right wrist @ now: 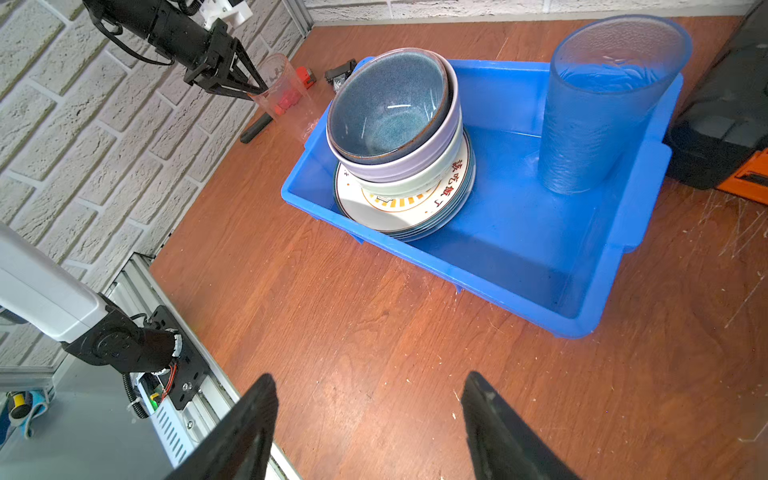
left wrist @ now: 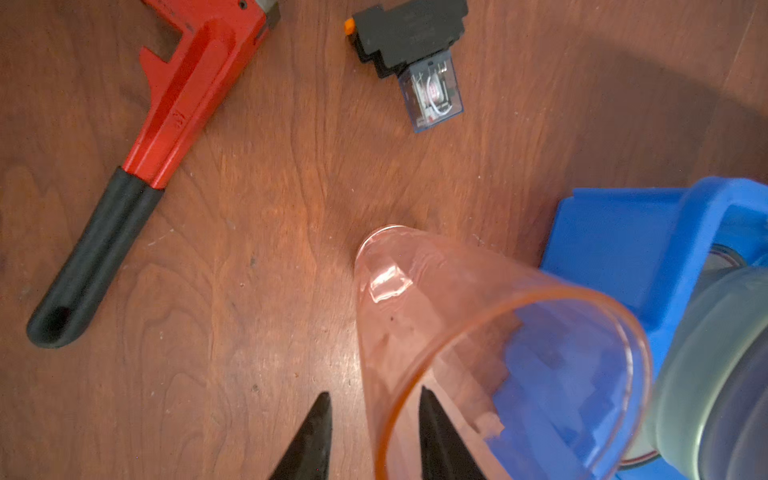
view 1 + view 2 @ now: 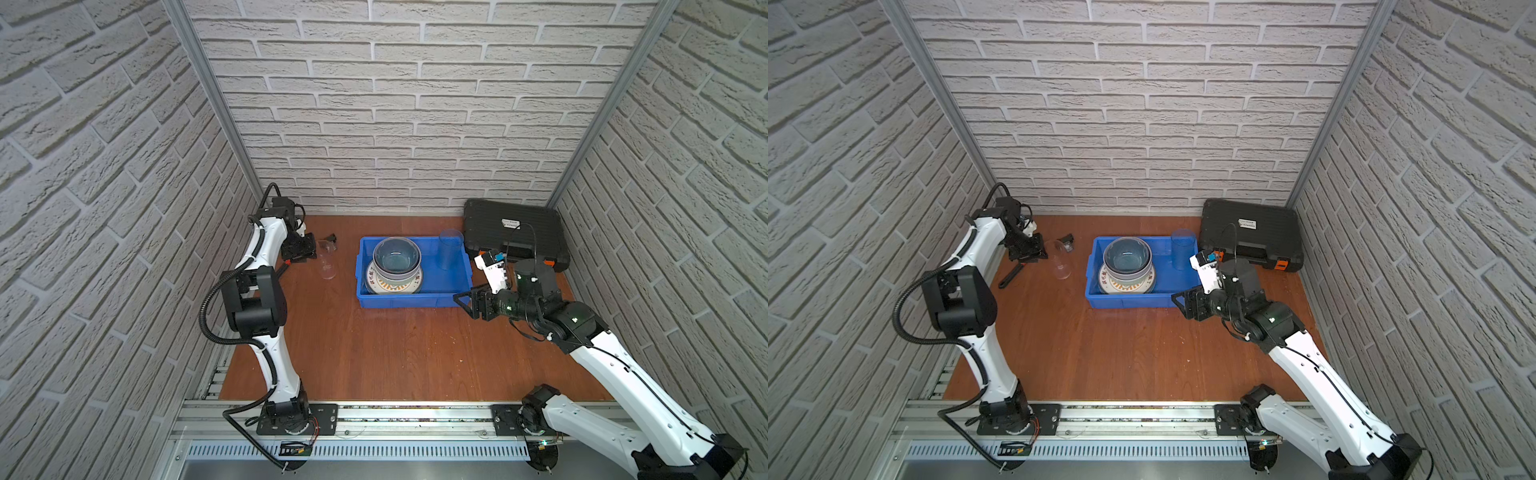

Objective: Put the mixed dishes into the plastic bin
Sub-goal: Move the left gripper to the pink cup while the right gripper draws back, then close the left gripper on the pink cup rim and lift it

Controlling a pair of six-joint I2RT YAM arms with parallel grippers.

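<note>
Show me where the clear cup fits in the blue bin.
Free: in the bin, the near right floor, bordered by the dish stack, the blue tumbler and the near wall. The table in front of the bin is bare too. Crowded: left of the bin, where the clear cup, red wrench, black relay and left pincer sit close.

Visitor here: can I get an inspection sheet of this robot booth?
Surface: scratched reddish wooden tabletop.
Job's things: bright blue plastic bin holds stacked plates, three nested bowls and an upright frosted blue tumbler; clear pinkish tumbler stands outside, left of it.
Clutter: red wrench with black handle, small black relay, black tool case.
Grippers: left gripper straddles the clear tumbler's wall, not yet pinched; right gripper open, empty, beside the bin.
Cables: black corrugated hose loops off left arm.
Surroundings: brick-pattern walls, aluminium rail.
</note>
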